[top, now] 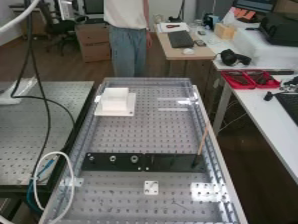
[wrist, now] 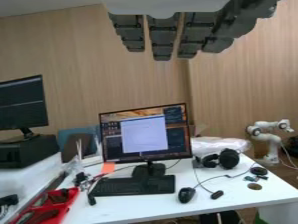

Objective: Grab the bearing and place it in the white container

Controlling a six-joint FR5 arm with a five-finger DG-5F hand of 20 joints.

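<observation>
I see the bearing (top: 134, 159) on the black bar (top: 174, 161), beside the larger nut (top: 113, 158); the white container (top: 114, 104) sits near the surface's (top: 126, 137) far left corner. My robot hand (wrist: 163, 37) hangs open, fingers straight.

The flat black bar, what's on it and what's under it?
On the flat black bar stand the smaller nut, the larger nut and the bearing; a thin stick rises near one end. The bar covers what's under it.
</observation>
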